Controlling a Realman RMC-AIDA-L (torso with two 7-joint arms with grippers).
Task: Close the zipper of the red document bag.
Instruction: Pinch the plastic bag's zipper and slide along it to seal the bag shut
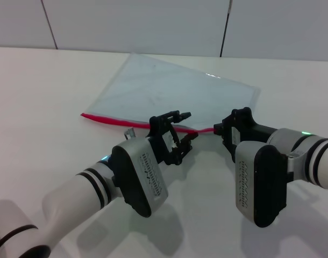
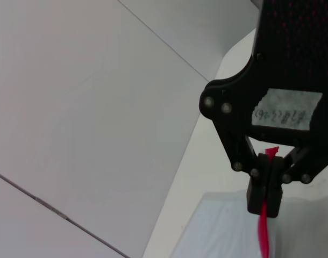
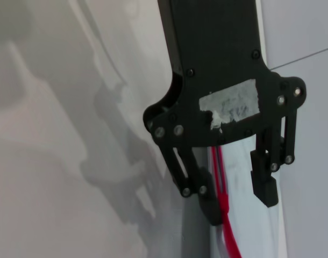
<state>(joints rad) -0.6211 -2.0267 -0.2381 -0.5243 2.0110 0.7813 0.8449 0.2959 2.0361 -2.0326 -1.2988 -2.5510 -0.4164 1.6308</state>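
The red document bag (image 1: 169, 91) lies flat on the white table, a pale blue pouch with the red zipper (image 1: 105, 119) along its near edge. A small pale slider pull (image 1: 129, 131) sits on that strip, just left of my left gripper (image 1: 186, 125). The left gripper is open and hovers over the zipper's middle. In the right wrist view the red zipper (image 3: 224, 204) runs between open fingers (image 3: 265, 188). My right gripper (image 1: 218, 129) is shut on the zipper's right end. In the left wrist view the red strip (image 2: 263, 226) is pinched by closed fingers (image 2: 258, 188).
The white table (image 1: 40, 97) spreads around the bag. A pale panelled wall (image 1: 153, 21) rises behind the table's far edge. Both forearms (image 1: 261, 177) fill the near part of the head view.
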